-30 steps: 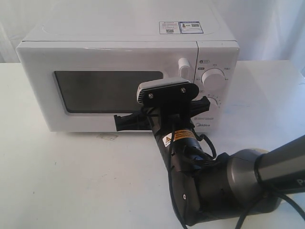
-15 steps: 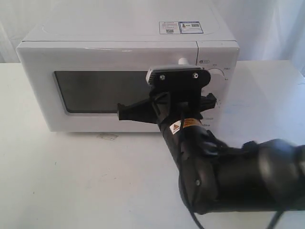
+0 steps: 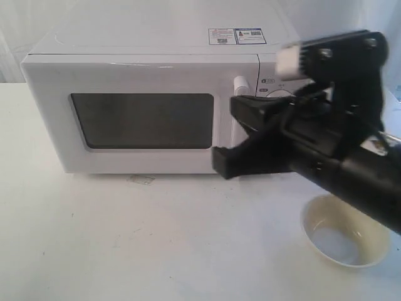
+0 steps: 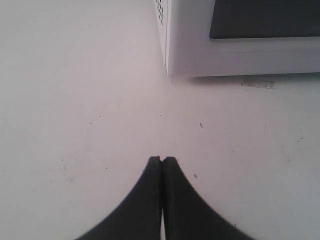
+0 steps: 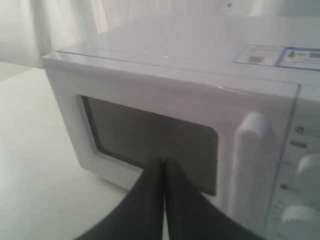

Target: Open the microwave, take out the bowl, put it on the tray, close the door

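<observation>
both my claws are pinched closed and hold nothing. my right claw [image 5: 162,161] has its two fingers pressed tip to tip, raised off the table and aimed at the door, apart from it. my left claw [image 4: 162,159] is the same, fingers together, held back from the microwave, facing bare table [image 4: 75,100] and the microwave's front left corner. below my right arm [image 3: 357,169], the bowl [image 3: 341,241] sits upright on the table, out in front of the microwave and toward its right end, its far rim hidden by that arm. a scrap of clear tape [image 3: 141,180] lies on the table by the microwave's front edge. behind stands the microwave [image 3: 150,69], its door [image 3: 56,119] shut flush, the white handle [image 3: 240,84] upright beside the dark window [image 3: 144,120]. two stickers [image 3: 237,35] sit on its top.
</observation>
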